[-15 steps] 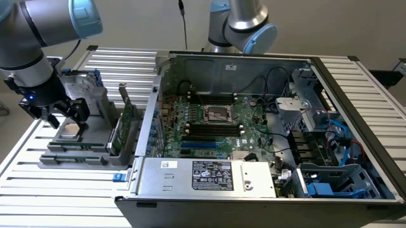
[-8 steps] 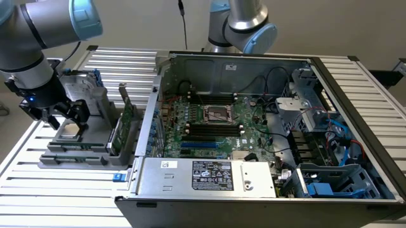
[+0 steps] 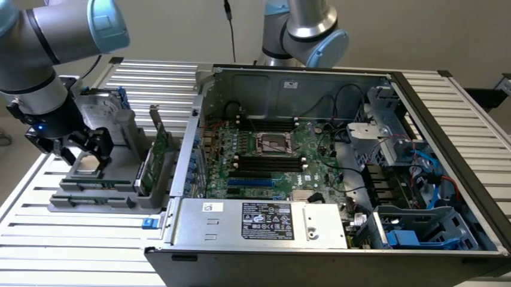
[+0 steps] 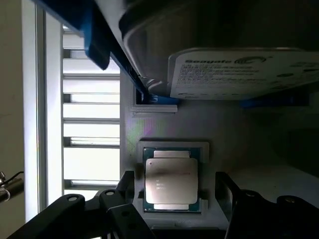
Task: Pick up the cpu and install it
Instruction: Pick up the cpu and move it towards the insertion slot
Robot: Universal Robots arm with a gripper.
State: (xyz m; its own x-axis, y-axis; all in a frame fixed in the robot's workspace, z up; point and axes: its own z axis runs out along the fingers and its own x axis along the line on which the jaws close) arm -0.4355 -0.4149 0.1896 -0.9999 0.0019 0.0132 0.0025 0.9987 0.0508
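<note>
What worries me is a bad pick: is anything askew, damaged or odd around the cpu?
Nothing stands out. The cpu lies flat and square in a recess of the holder; the open gripper straddles it without touching. The hard drive stands in its slot beside it.

Robotics lab bench, prob.; robot arm (image 3: pixel 40 54) over a slatted aluminium table (image 3: pixel 72 257); opened PC tower (image 3: pixel 295 89) w/ bare motherboard (image 3: pixel 319 167); grey parts jig (image 3: pixel 104 200) alongside. Second arm (image 3: pixel 307 30) and plain wall (image 3: pixel 176 30) behind.

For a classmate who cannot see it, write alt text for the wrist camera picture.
The open gripper has a finger on either side of the cpu, a small silvery square lying flat in a grey holder. A labelled hard drive is nearby.
</note>
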